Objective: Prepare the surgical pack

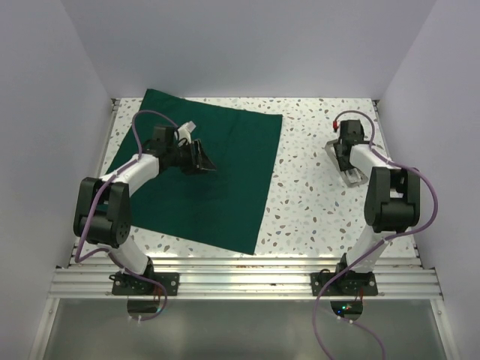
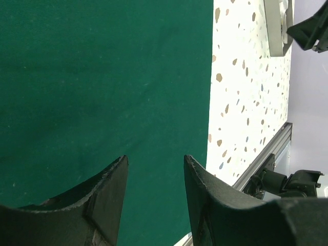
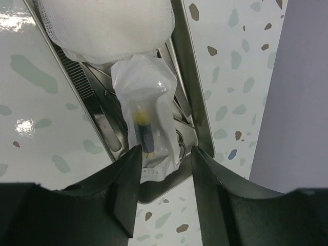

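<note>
Fabric: we judge the large dark green squarish cloth drape (image 1: 236, 169) light, limp, best pinched at a corner. Both left tool (image 2: 155, 160) and right tool (image 3: 166, 151) stand apart.

No writing, label, brand, number or sign can be read in any of the three views. The clear plastic pouch (image 3: 146, 102) lying in the metal tray (image 3: 197, 92) at the far right of the scene shows only a small yellow and dark shape inside. If it carries any print, it is too blurred to make out.
</note>
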Motion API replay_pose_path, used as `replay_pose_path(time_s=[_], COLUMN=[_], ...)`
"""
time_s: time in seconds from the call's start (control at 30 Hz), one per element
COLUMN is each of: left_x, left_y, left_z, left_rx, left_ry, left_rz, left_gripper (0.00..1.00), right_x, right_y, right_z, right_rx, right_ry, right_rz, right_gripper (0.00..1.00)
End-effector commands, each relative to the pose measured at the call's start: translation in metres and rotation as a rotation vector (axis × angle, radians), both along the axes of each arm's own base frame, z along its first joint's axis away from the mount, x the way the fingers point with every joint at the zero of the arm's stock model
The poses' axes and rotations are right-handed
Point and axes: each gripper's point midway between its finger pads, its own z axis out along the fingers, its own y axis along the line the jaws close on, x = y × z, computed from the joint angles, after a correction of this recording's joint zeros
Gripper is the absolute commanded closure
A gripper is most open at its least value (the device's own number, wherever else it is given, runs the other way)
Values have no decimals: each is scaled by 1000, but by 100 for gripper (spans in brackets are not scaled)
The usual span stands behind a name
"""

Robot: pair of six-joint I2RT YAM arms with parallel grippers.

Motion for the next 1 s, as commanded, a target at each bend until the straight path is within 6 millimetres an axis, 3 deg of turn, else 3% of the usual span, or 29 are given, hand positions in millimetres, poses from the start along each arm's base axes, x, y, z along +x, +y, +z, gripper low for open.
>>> replay_pose_path(time_s=[0.0,0.1,0.27,0.47,0.67,0.97], left_x=[5,5,7,6,5,8], left_y=[0,0,-1,-1,1,-2], left_z=[17,15,15,14,10,5], left_rx=[-20,-26,-30,-30,-20,-41], left_ry=[-77,-74,-70,-58,-43,-22], left_rz=[-13,-13,-13,-17,-7,-1], left_gripper=[48,48,48,47,47,47], right_x=[5,7,16,33,31,34], right_y=[0,-8,-37,-42,-46,-56], right_z=[3,11,32,16,-8,-19], right_rx=[14,20,12,73,115,180], right_ry=[-23,-57,-118,-98,-47,-44], right_rz=[-16,-88,-260,-270,-248,-247], right_gripper=[51,41,46,67,67,67])
